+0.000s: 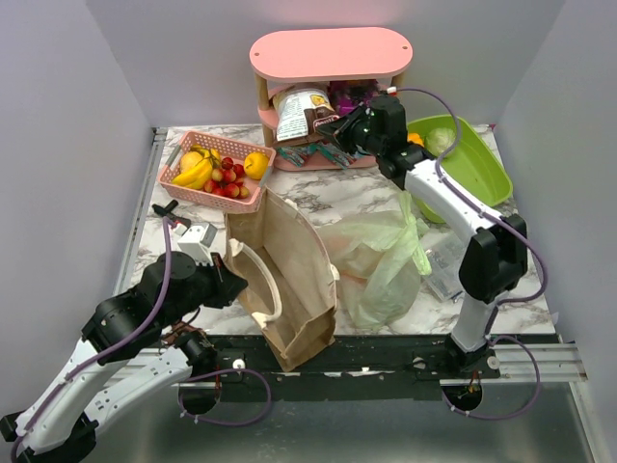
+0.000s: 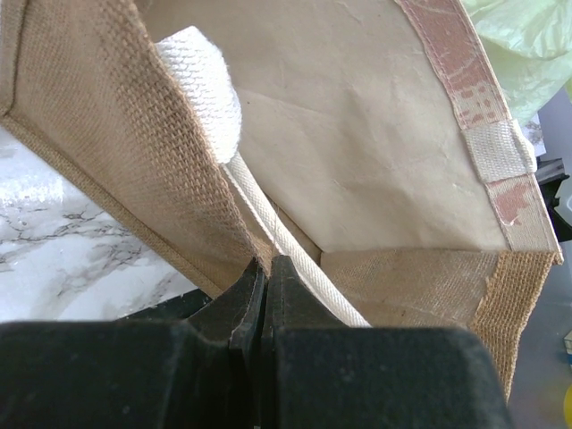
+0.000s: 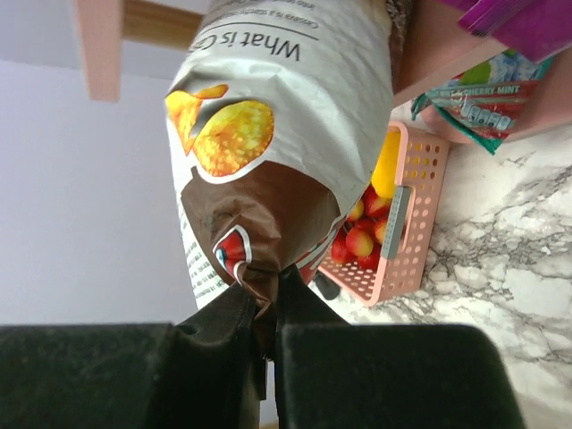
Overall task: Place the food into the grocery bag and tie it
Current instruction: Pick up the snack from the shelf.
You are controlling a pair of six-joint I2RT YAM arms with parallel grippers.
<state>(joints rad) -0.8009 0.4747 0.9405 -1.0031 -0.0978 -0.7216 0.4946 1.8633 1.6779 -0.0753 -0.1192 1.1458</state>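
Right gripper (image 3: 265, 299) is up at the pink shelf (image 1: 331, 53), jaws pinched tight on the brown bottom corner of the snack pack (image 3: 277, 116). The pack is gripped but hasn't left the lower shelf, and the purple box (image 3: 527, 22) sits just beside it in there. Down the other end, the left gripper (image 2: 266, 277) is clamped shut too, but on the rim of the brown bag (image 1: 289, 289), right by its white rope handle, and that is the bag this job wants. The green bag (image 1: 381, 256) lies crumpled on the table (image 1: 347, 198) just right of the brown one, handles loose, nothing knotted. Whether anything is inside I can't tell through the folds; it looks fairly bulky. Fruit (image 1: 224, 172) fills the basket (image 3: 424, 170) at the back left, and there are more bits in the green tub (image 1: 487, 169) at the back right. So this looks like early days: one item in hand and none visibly packed. Next, by my reckoning, the pack has to travel back from the shelf to the brown bag's mouth, which the left gripper is holding open. After that come the rest of the food and the tie.
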